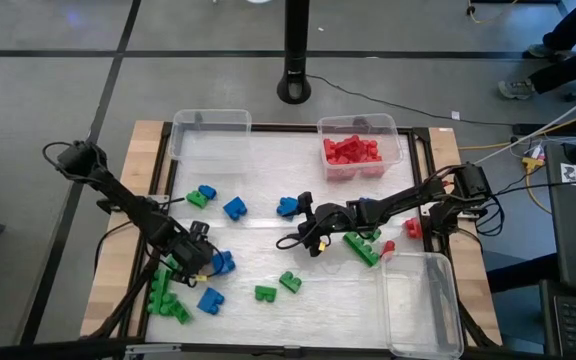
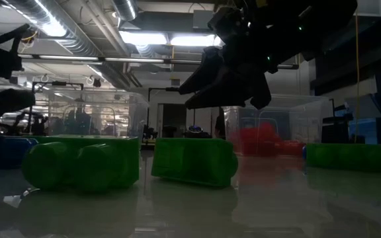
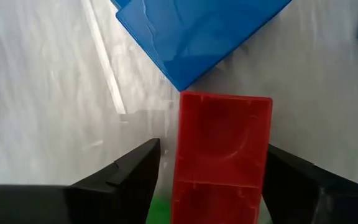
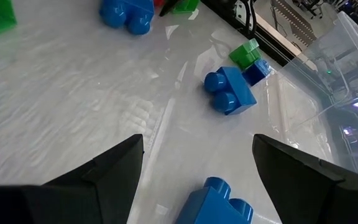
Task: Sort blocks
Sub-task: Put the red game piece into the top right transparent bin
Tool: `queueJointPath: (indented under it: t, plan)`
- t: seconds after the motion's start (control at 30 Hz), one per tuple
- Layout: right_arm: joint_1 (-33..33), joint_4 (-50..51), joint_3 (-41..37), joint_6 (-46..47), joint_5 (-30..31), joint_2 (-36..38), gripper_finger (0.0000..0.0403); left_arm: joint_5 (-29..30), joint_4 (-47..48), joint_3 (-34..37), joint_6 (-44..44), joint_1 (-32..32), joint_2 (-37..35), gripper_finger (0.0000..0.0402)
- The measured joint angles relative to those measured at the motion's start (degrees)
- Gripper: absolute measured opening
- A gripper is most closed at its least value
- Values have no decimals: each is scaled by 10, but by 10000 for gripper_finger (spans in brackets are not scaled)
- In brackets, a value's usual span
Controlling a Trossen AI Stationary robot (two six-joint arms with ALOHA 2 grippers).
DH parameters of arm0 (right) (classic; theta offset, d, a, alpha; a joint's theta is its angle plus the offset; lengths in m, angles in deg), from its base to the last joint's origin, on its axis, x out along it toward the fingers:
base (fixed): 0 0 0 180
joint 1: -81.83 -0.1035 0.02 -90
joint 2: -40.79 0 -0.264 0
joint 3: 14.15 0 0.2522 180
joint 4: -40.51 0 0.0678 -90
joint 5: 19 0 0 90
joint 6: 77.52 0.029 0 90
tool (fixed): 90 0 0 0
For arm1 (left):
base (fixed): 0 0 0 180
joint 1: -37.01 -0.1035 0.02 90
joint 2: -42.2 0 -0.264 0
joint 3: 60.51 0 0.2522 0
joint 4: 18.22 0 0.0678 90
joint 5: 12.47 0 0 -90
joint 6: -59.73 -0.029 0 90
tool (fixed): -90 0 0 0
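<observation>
one bin [image 1: 210, 135] at the table's [image 1: 268, 200] far left corner, another bin [image 1: 360, 147] far right holding blocks [image 1: 351, 151], a third bin [image 1: 423, 300] near right

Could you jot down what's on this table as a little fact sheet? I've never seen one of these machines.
Job: sorting blocks by colour
Left gripper: open, fingers either side of a red block, near the table's left front
Right gripper: open, empty, hovering mid-table over a blue block
Bin with red blocks: far side
Empty bins: far left, front right
Loose blocks: green, blue and a few red, scattered
</observation>
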Motion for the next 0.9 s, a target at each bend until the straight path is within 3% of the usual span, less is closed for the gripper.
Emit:
queueJointPath:
  t: [0.3, 0.63, 0.9]
  plan:
    - [0, 0, 0, -7, 3, 0, 303, 14, -2, 1, 21, -16, -1, 127]
    - [0, 0, 22, -46, 3, 3, 303, 42, 29, -44, 22, -39, -4, 125]
    - [13, -10, 22, -50, -7, 4, 303, 146, 22, -61, -12, -75, -74, 128]
